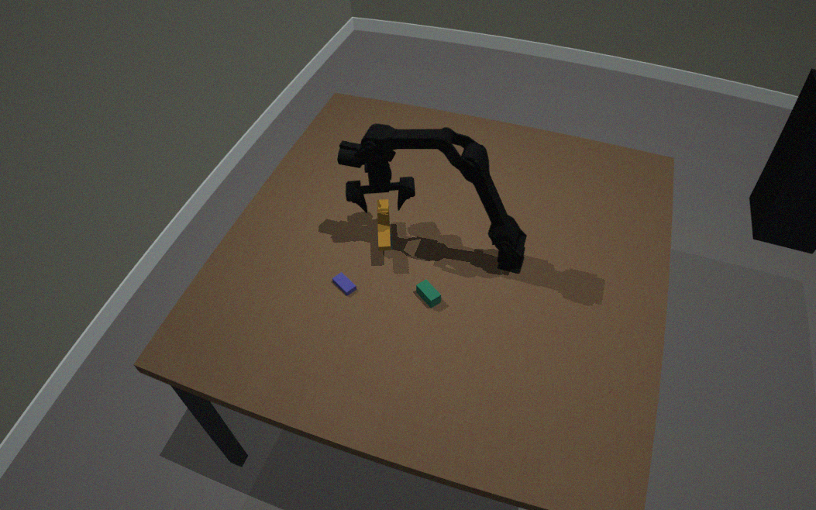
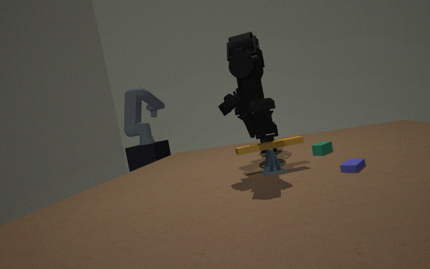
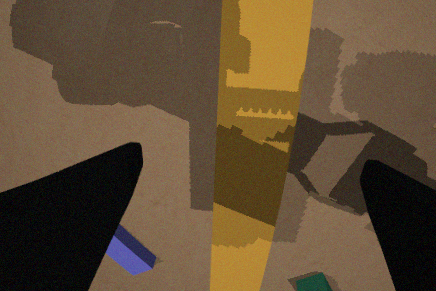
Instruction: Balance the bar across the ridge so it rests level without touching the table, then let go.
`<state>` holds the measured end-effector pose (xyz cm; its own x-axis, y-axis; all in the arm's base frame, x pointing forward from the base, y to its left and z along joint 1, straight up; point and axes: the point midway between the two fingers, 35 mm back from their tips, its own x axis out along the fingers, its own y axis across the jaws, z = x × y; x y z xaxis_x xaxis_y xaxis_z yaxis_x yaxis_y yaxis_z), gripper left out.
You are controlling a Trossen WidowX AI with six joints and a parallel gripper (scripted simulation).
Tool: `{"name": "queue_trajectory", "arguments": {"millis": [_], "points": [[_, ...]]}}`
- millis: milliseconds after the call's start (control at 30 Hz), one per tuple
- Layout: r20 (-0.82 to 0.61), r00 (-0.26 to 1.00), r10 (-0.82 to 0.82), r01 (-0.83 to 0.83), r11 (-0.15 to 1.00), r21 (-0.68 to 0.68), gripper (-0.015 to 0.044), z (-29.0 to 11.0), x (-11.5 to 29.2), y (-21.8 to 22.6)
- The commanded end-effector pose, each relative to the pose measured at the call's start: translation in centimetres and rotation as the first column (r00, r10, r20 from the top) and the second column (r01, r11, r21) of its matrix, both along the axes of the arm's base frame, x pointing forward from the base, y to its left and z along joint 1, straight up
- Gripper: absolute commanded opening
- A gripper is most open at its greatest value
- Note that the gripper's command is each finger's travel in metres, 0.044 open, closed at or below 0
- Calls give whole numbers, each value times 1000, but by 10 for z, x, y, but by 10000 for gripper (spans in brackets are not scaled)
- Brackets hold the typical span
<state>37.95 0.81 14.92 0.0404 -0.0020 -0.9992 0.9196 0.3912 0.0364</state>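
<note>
Taking the ridge (image 2: 272, 163) as the landmark, the nearest thing in the exterior view is the broad shadow on the brown surface (image 2: 176, 217) just in front of its foot. The ridge is a small blue-grey stand, wide at the base and narrowing to a top edge, upright on the surface. The yellow bar (image 2: 269, 144) lies across that top edge, held up off the surface at both ends, its right end a little higher than its left, so it sits close to level with a slight tilt. To the right of the ridge and apart from it lie a purple block (image 2: 352, 165), nearer, and a green block (image 2: 321, 148), a little farther back; neither touches the bar. Directly above the ridge hangs the black hand (image 1: 380, 194), pointing down, its fingers spread wide to either side of the bar with surface showing between each finger and the bar, so it grips nothing. From the wrist view the bar (image 3: 259, 142) runs lengthwise down the middle of that gap, partly in shadow. Behind the ridge the black arm (image 2: 248, 86) rises. Farther back, past the surface's edge, a grey arm (image 2: 139, 110) stands on a dark pedestal (image 2: 148, 154) against the wall.
</note>
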Motion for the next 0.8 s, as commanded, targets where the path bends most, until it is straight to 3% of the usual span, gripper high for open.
{"name": "queue_trajectory", "arguments": {"millis": [0, 100, 767], "points": [[52, 999, 1, -1, 1000, 1, 440, 52, -2, 0], [64, 998, 1, -1, 1000, 2, 440, 69, -6, 0], [64, 998, 1, -1, 1000, 2, 440, 69, -6, 0]]}}
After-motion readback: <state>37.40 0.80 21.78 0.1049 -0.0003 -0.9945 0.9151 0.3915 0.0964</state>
